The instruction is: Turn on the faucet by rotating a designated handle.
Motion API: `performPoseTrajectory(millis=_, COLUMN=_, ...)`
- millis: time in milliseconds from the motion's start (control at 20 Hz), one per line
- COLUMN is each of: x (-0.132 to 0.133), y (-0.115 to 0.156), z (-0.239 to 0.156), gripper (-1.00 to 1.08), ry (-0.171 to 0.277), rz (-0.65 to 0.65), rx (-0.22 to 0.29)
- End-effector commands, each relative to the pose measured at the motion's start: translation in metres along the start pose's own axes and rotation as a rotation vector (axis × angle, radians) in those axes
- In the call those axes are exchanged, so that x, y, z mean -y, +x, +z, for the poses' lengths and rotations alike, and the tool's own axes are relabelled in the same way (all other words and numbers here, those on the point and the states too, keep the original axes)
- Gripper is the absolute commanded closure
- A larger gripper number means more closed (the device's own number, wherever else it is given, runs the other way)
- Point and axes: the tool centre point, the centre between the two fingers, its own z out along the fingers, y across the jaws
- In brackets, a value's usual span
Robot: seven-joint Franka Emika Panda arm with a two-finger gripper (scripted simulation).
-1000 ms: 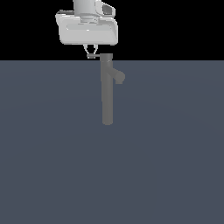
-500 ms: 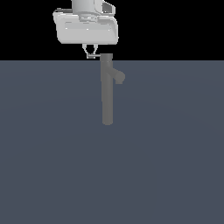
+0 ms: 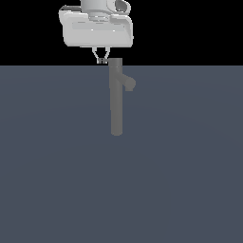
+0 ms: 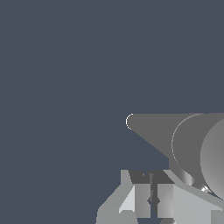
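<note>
The faucet (image 3: 116, 102) is a tall matte grey column with a stubby spout (image 3: 129, 84) near its top, on the exterior view's right. My gripper (image 3: 101, 60) hangs at cap height, just off the column's top on the exterior view's left. Its fingers stand close together and look shut, with nothing clearly between them. In the wrist view the column (image 4: 192, 140) is seen from above. There the handle (image 4: 188, 180) is a thin light-grey rod running right beside my gripper (image 4: 152, 201). I cannot tell whether a finger touches it.
A plain dark grey floor (image 3: 57, 166) stretches all round the faucet's base. The white hand body (image 3: 96, 31) fills the space above the column's top.
The hand has edged slightly to the exterior view's right, toward the column's top. The faucet looks the same.
</note>
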Motion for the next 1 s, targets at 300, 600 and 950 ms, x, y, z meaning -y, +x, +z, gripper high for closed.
performPoseTrajectory(millis=300, x=-0.015, y=-0.019, z=0.0, gripper=1.08, ry=0.001, rz=0.002, rx=0.01)
performPoseTrajectory(millis=600, x=-0.051, y=-0.036, z=-0.001, gripper=1.08, ry=0.001, rz=0.01, rx=0.018)
performPoseTrajectory(millis=950, x=-0.051, y=-0.022, z=0.0, gripper=1.08, ry=0.004, rz=-0.019, rx=0.012)
